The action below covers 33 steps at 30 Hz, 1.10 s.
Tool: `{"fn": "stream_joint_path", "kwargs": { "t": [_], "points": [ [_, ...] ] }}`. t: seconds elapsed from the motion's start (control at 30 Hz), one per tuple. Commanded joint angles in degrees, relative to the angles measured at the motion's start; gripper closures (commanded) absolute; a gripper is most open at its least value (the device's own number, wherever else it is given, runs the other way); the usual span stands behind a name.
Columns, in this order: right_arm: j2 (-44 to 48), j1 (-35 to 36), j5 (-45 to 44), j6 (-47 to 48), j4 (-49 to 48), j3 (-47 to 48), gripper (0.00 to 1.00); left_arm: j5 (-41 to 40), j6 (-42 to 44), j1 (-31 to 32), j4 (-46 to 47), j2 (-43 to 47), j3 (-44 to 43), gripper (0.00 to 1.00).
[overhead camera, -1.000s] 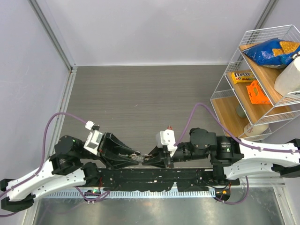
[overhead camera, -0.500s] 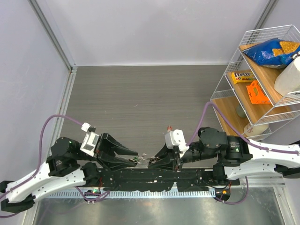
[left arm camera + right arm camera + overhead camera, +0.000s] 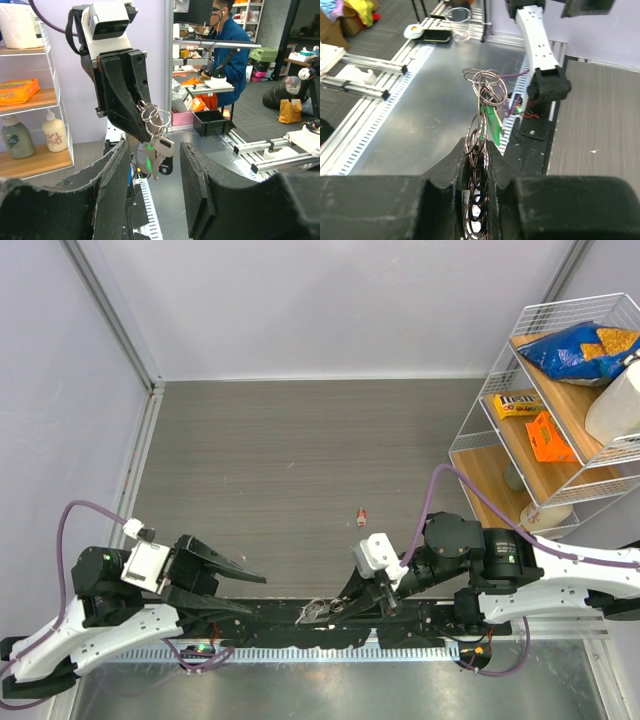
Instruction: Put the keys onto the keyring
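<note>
Right hand point(image 3: 333, 607) pinches the thin wire keyring point(image 3: 487, 85); the spread left hand point(image 3: 240, 592) probably fetches the tiny red-headed key point(image 3: 361, 512), at its two o'clock, next.

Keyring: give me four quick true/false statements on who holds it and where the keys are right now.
1. The right gripper is shut on the keyring. True.
2. The left gripper grips the keyring too. False: its fingers are open and apart from the ring.
3. A green key hangs from the keyring. True.
4. The red key is on the keyring. False: it lies loose on the table, away from both grippers.
</note>
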<state>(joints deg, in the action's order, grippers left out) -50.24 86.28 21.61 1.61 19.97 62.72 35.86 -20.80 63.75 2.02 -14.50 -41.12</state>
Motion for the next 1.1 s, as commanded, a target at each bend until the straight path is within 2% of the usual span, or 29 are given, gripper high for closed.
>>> {"fn": "stream_joint_path", "kwargs": {
  "t": [0.0,0.47,1.07],
  "points": [
    [-0.21,0.20,8.27,-1.43,-4.58,3.64,0.94,4.30,0.84,-0.11,4.12,-1.58,-1.07,0.51],
    [-5.13,0.20,19.61,-8.90,-9.86,5.48,0.94,14.41,5.33,-0.11,15.63,-10.72,-4.14,0.50],
    [-9.79,-0.24,17.24,-19.18,-22.42,6.63,0.94,18.11,7.70,-0.11,26.19,-14.59,-3.00,0.53]
  ]
}}
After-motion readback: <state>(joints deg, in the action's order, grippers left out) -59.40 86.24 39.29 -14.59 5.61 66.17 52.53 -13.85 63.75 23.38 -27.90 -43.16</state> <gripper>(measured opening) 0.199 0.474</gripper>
